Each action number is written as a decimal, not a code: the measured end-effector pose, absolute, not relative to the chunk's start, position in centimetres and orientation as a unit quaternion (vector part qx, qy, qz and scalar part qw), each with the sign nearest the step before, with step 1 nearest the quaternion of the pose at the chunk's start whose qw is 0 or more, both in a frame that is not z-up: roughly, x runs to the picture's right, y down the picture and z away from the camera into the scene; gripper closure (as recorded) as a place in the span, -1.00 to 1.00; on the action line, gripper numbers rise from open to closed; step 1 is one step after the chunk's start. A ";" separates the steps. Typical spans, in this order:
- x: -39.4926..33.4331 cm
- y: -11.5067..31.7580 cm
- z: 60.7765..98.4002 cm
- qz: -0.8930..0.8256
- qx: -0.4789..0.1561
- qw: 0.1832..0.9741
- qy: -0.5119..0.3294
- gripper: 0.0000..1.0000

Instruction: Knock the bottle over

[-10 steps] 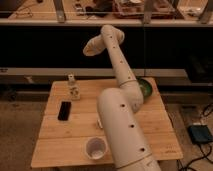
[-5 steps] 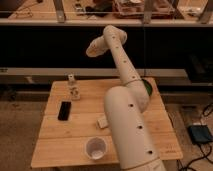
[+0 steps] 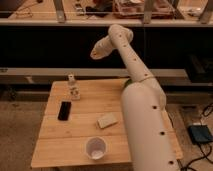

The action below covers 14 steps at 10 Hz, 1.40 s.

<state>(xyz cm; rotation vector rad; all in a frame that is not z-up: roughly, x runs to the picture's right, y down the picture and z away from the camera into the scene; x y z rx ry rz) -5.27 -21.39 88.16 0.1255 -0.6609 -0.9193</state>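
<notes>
Hovering tool (image 3: 95, 52) high beside upright bottle (image 3: 74, 88)

One camera: elevated, close behind the arm's lower link, facing forward and down. Gripper (image 3: 96, 52) sits upper-centre, far from lens; table (image 3: 75, 131) lies below it, bottle (image 3: 73, 88) lower-left of it.

Saw the bottle (image 3: 74, 89) upright near the wooden table's (image 3: 60, 145) far corner. Found the gripper (image 3: 94, 53) high above it, well apart (off to one side). Noted a black slab (image 3: 64, 110), pale block (image 3: 107, 120), white cup (image 3: 95, 148).
</notes>
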 end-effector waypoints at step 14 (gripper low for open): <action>-12.8 -16.2 81.2 -0.577 0.070 0.750 -0.315 0.94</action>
